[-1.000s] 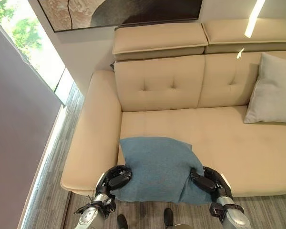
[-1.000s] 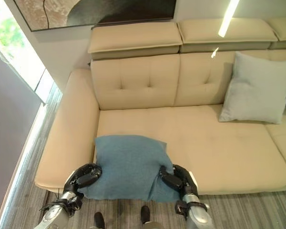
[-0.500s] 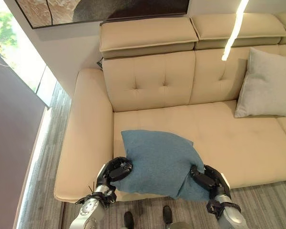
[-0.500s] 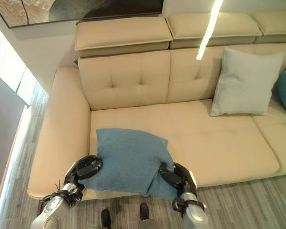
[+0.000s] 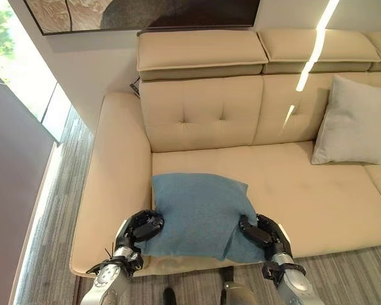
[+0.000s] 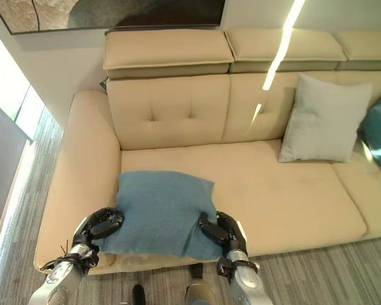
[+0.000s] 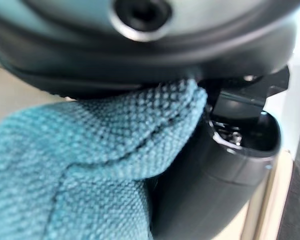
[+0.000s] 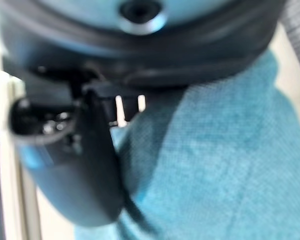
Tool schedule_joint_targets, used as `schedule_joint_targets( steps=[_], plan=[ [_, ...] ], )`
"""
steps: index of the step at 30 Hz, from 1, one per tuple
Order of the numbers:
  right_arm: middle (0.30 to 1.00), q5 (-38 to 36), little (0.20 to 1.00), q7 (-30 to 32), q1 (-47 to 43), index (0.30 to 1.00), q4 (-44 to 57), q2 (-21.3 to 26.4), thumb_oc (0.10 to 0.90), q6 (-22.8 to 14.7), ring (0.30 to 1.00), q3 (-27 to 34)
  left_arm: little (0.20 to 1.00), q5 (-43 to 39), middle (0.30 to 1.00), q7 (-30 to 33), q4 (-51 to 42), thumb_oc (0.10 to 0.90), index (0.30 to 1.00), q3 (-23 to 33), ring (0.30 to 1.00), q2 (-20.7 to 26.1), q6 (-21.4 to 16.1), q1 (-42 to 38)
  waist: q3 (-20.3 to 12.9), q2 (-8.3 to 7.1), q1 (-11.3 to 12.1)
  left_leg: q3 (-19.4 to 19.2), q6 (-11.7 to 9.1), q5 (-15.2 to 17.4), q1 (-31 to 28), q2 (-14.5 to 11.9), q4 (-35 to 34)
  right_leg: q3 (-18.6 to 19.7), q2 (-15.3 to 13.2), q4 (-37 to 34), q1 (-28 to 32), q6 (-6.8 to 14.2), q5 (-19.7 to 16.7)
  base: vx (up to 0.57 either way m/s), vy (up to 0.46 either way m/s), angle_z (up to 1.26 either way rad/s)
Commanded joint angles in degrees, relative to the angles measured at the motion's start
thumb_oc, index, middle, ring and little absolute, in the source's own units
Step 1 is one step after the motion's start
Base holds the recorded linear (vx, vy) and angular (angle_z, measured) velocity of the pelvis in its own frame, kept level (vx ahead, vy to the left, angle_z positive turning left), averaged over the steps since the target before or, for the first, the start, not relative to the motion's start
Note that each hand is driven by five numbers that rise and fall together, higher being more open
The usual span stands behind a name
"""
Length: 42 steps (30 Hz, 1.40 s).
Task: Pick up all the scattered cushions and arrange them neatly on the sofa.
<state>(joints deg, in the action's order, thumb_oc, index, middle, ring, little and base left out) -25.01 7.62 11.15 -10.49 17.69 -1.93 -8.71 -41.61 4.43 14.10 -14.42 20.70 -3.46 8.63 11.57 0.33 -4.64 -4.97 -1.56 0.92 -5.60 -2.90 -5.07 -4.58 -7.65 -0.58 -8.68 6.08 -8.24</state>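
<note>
Two hands are gripping one blue cushion (image 5: 200,213) in the left eye view: the left hand (image 5: 140,227) is pinching its corner at 8 o'clock, the right hand (image 5: 260,232) its corner at 4 o'clock, fingers of both curling round the fabric. That cushion is being held in the air above the front of the sofa (image 5: 206,117) seat, overhanging the front edge a little, its long axis running from hand to hand, so both hands are equally near and the backrest is lying straight ahead at 12 o'clock; I am judging that the coming move is turning on pushing it that way. In the right eye view a grey cushion (image 6: 324,121) is leaning upright against the backrest at 2 o'clock, and a teal cushion (image 6: 380,136) is sitting just beside it at 3 o'clock. In the left wrist view the blue weave is bunching between thumb and palm; in the right wrist view the thumb is pressing into the same cloth.
</note>
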Motion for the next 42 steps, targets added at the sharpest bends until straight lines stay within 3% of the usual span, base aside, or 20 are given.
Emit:
schedule_joint_targets(
  steps=[1, 3, 4, 6, 8, 9, 11, 13, 20, 26, 31, 32, 35, 38, 42],
  plan=[
    [0.3, -0.59, 0.3, -5.01, -7.88, 0.3, 12.06, -3.31, 0.4, -8.17, 0.3, -1.47, 0.3, 2.15, 0.3, -5.82, -9.96, 0.4, 0.3, -4.14, 0.3, -3.49, -4.28, -2.49, -4.1, -0.81, -1.06, 0.86, 1.54, 11.16, -3.81, 2.15, 6.62, -1.76, -0.49, 1.08, 0.48, 3.89, 7.06, 0.21, -0.228, 0.22],
    [0.3, -0.65, 0.3, -5.17, -7.03, 0.3, 12.13, -2.3, 0.4, -8.41, 0.3, -0.7, 0.3, 1.51, 0.3, -6.18, -9.81, 0.4, 0.3, -4.35, 0.3, -4.42, -4.29, -1.93, -5.08, -0.21, -1.78, 1.13, -0.89, 10.25, -2.83, -0.6, 8.28, -2.14, 0.57, 0.68, 2.14, 2.38, 7.82, 0.2, -0.365, 0.37],
    [0.3, -0.77, 0.3, -4.73, -6.89, 0.3, 12.36, -1.27, 0.4, -8.87, 0.3, 0.24, 0.3, 1.28, 0.3, -6.05, -9.52, 0.4, 0.3, -4.54, 0.3, -4.8, -4.45, -2.6, -5.17, 0.2, -2.21, 1.3, -2.7, 8.06, -0.78, -2.34, 12.06, -3.07, 1.73, -0.24, 4.3, 0.89, 9.25, 0.13, -0.404, 0.77],
    [0.3, -0.85, 0.3, -4.11, -6.82, 0.3, 12.49, -0.03, 0.4, -9.14, 0.3, 1.12, 0.3, 0.98, 0.3, -5.76, -9.56, 0.4, 0.3, -4.81, 0.3, -5.16, -4.39, -3.4, -4.2, -0.16, -2.15, 1.84, -4.07, 4.11, 3.38, -3.56, 20.24, -4.26, 2.84, -1.96, 7.58, -1.19, 10.66, 0.08, -0.296, 1.07],
    [0.3, -1.46, 0.3, -4.03, -6.01, 0.3, 12.66, 0.14, 0.4, -9.09, 0.3, 2.08, 0.3, 0.95, 0.3, -5.88, -9.66, 0.4, 0.3, -4.59, 0.3, -5.39, -4.19, -3.23, -3.94, -0.91, -1.92, 0.16, -3.04, 5.19, 5.11, -3.1, 19.34, -5.45, 2.61, -3.78, 9.96, -1.35, 11.49, 0.09, -0.146, 0.55],
    [0.3, -1.04, 0.3, -3.43, -5.46, 0.3, 13.01, -0.3, 0.4, -9.17, 0.3, 3.19, 0.3, 1.74, 0.3, -5.9, -9.96, 0.4, 0.3, -4.18, 0.3, -5.33, -4.17, -3.28, -3.98, -1.21, -1.5, -1.5, -1.01, 6.71, 8.0, 0.27, 13.83, -5.81, 2.9, -4.33, 10.63, -0.74, 11.77, 0.1, -0.025, 0.29],
    [0.3, -0.95, 0.3, -3.48, -5.5, 0.3, 13.17, -0.59, 0.4, -9.37, 0.3, 3.2, 0.3, 1.66, 0.3, -5.61, -10.42, 0.4, 0.3, -3.87, 0.3, -5.43, -4.35, -3.45, -3.87, -1.17, -1.59, -1.9, -1.22, 5.92, 7.57, 0.11, 12.34, -5.44, 3.23, -4.42, 10.77, -0.58, 12.09, 0.07, 0.013, 0.2],
    [0.3, -0.67, 0.3, -2.78, -5.72, 0.3, 12.86, -1.28, 0.4, -9.46, 0.3, 3.02, 0.3, 1.27, 0.3, -4.71, -10.98, 0.4, 0.3, -3.21, 0.3, -5.53, -4.78, -3.35, -3.84, -1.32, -0.93, 0.1, -1.0, 5.84, 7.87, 1.33, 11.91, -4.71, 3.53, -4.42, 10.72, -0.56, 11.95, 0.08, 0.051, -0.1],
    [0.3, 0.23, 0.3, -2.12, -5.56, 0.3, 12.81, -3.12, 0.4, -9.21, 0.3, 2.81, 0.3, 1.61, 0.3, -3.31, -12.8, 0.4, 0.3, -1.01, 0.3, -4.85, -5.33, -3.28, -5.65, -1.25, -0.39, -2.13, 0.12, 3.63, 2.83, 1.64, 1.78, -3.39, 3.95, -4.42, 9.72, 0.69, 11.48, 0.08, 0.05, -0.24],
    [0.3, 2.58, 0.3, -0.61, -7.52, 0.3, 12.55, -3.23, 0.4, -9.48, 0.3, 2.29, 0.3, 2.69, 0.3, -1.6, -13.68, 0.4, 0.3, -0.44, 0.3, -4.45, -6.63, -5.05, -5.88, -0.92, -0.09, -2.87, 0.38, 3.1, 3.99, 1.54, 0.07, -2.59, 4.03, -4.42, 7.09, 1.62, 10.99, -0.04, 0.017, -0.06],
    [0.3, 8.42, 0.3, 3.11, -13.47, 0.3, 11.38, -1.59, 0.4, -11.38, 0.3, 1.49, 0.3, 12.09, 0.3, 2.02, -15.0, 0.4, 0.3, -1.07, 0.3, -2.24, -9.62, -11.71, -5.76, -0.34, 0.03, -2.94, 0.24, 2.78, 7.61, 0.96, 0.07, -2.58, 3.99, -4.42, 2.48, 2.15, 10.46, -0.12, -0.006, 0.0],
    [0.3, 12.55, 0.3, 6.44, -18.6, 0.3, 10.14, -0.24, 0.4, -12.27, 0.3, -0.01, 0.3, 15.28, 0.3, 4.46, -13.89, 0.4, 0.3, -2.9, 0.3, -1.61, -10.95, -17.29, -4.8, -0.14, 0.04, -2.66, 0.07, 1.9, 10.36, 0.59, 0.07, -2.78, 3.99, -4.42, -0.47, 2.37, 9.89, -0.22, -0.032, -0.01],
    [0.3, 14.98, 0.3, 9.2, -23.82, 0.3, 9.62, 0.13, 0.4, -13.08, 0.3, -1.36, 0.3, 17.03, 0.3, 6.98, -13.12, 0.4, 0.3, -4.04, 0.3, -1.31, -12.62, -23.27, -4.35, 0.0, 0.1, -2.02, -0.09, 0.73, 13.93, 0.37, 0.07, -2.84, 3.96, -4.42, -3.82, 2.43, 9.24, -0.17, -0.027, 0.02],
    [0.3, 16.87, 0.3, 12.8, -30.43, 0.3, 12.28, -0.49, 0.4, -15.32, 0.3, -2.37, 0.3, 20.24, 0.3, 11.66, -14.71, 0.4, 0.3, -5.4, 0.3, -1.35, -15.37, -33.03, -4.87, 0.48, -0.26, -0.89, -0.23, -0.67, 18.22, 0.67, 0.07, -3.12, 3.85, -4.42, -7.5, 2.48, 8.28, -0.1, -0.012, 0.0],
    [0.3, 20.53, 0.3, 15.96, -34.43, 0.3, 19.82, -0.66, 0.4, -18.37, 0.3, -1.5, 0.3, 23.67, 0.3, 15.8, -21.11, 0.4, 0.3, -4.39, 0.3, -0.9, -19.39, -39.3, -6.43, 0.66, -0.87, -0.38, -0.42, -1.22, 20.98, 1.35, 0.07, -2.97, 3.83, -4.42, -10.0, 2.35, 7.42, -0.01, 0.01, 0.05]
  ],
)
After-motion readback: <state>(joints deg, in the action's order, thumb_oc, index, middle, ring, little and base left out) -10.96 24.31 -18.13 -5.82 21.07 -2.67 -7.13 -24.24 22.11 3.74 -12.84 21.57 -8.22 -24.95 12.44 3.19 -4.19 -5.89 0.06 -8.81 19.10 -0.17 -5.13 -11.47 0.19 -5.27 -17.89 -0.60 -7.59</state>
